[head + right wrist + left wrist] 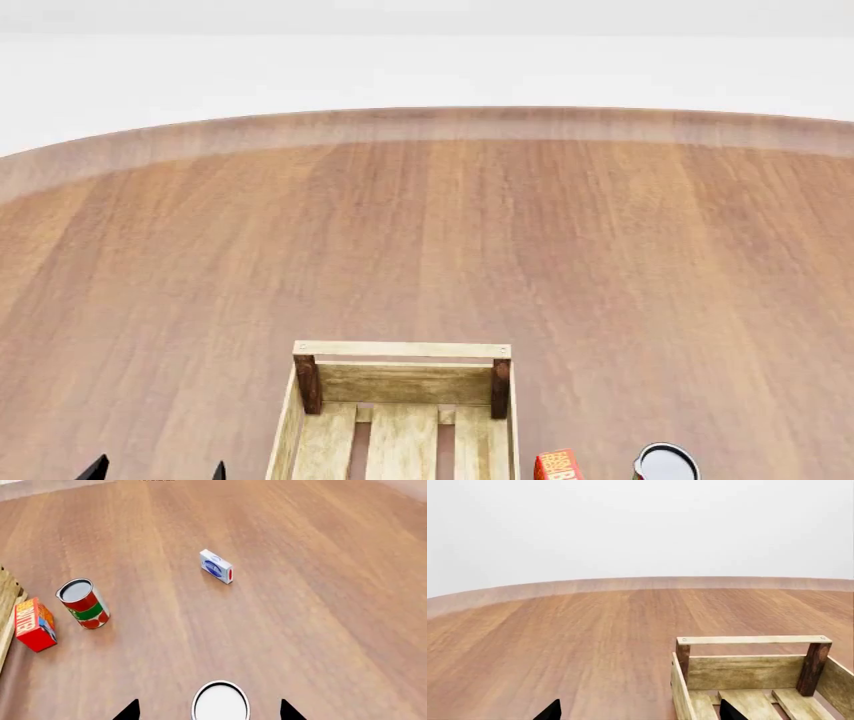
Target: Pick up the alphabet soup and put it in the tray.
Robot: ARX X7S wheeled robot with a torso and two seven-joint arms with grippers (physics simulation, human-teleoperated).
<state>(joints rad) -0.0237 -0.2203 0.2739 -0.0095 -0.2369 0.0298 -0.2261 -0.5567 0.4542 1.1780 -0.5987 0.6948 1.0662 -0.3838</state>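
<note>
Only the white top with a silver rim of the alphabet soup can (221, 703) shows; its label is cut off. It stands on the brown wooden bench (287, 610), between the two black tips of the right claw (209, 711), which is open wide and not touching it. The light wooden slatted tray (400, 395) is half cut off. The left claw (639, 711) shows two tips, spread apart, holding nothing. There is one red-and-green can (83, 603), one red box (33, 624) and one small white-and-blue box (216, 566).
</note>
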